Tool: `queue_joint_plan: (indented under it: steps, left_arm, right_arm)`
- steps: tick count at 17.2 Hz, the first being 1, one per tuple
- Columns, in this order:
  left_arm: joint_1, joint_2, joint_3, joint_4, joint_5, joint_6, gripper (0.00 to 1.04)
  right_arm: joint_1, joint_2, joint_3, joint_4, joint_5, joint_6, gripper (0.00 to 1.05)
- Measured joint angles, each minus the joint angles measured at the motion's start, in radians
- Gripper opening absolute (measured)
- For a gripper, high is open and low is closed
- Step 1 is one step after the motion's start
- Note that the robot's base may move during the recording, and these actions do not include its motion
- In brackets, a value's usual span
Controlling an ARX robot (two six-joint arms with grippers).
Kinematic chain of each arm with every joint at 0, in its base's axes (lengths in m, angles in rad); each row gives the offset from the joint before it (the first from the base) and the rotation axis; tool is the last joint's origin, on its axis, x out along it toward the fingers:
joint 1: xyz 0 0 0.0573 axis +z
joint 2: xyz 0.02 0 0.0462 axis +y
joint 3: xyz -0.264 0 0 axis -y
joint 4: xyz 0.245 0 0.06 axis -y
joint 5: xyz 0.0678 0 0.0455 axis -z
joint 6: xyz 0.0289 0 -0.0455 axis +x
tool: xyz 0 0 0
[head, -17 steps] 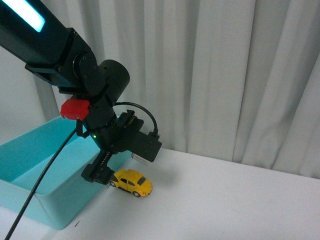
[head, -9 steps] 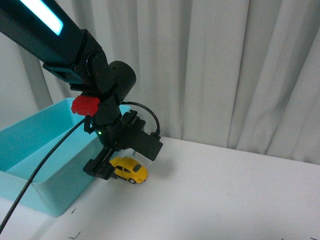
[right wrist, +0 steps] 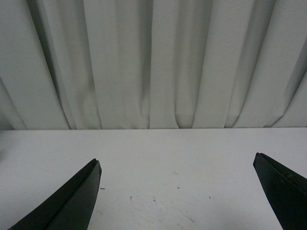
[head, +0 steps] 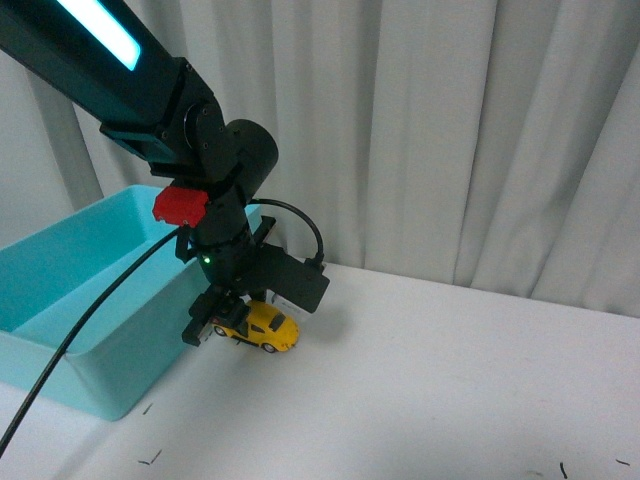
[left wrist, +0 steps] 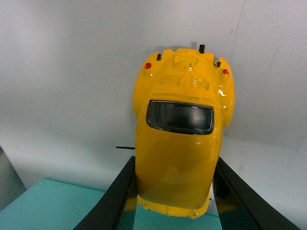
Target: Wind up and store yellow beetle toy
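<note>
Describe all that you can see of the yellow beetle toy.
The beetle is a small glossy yellow car with a rounded body, dark rear window, two red tail lights and black wheels. It stands upright beside the teal bin, on or just over the white table. The left fingers press its two sides.

My left arm is black with a cyan light strip. A red block sits at its joint's 8 o'clock, with a green LED and black cable. My right gripper has black wedge fingers.
</note>
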Motion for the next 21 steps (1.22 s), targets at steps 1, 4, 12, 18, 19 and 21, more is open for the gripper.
queue_joint_plan:
  steps: [1,4,12,18,19,21]
  left_arm:
    - [-0.003,0.000,0.006,-0.011,0.008,0.002,0.39]
    - [-0.005,-0.003,0.010,-0.048,0.037,-0.013,0.39]
    - [0.045,-0.233,0.110,-0.193,0.446,-0.379,0.38]
    - [0.304,-0.248,0.268,-0.233,0.354,-0.734,0.38]
    - [0.326,-0.232,0.271,-0.230,0.298,-0.763,0.38]
    - [0.372,-0.177,0.294,-0.234,0.173,-0.861,0.38]
  right_arm:
    - [0.000,0.000,0.000,0.000,0.000,0.000,0.98]
    - [0.000,0.000,0.000,0.000,0.000,0.000,0.98]
    - [0.000,0.000,0.000,0.000,0.000,0.000,0.98]
    - [0.000,0.000,0.000,0.000,0.000,0.000,0.98]
    - [0.000,0.000,0.000,0.000,0.000,0.000,0.98]
    - [0.000,0.000,0.000,0.000,0.000,0.000,0.98]
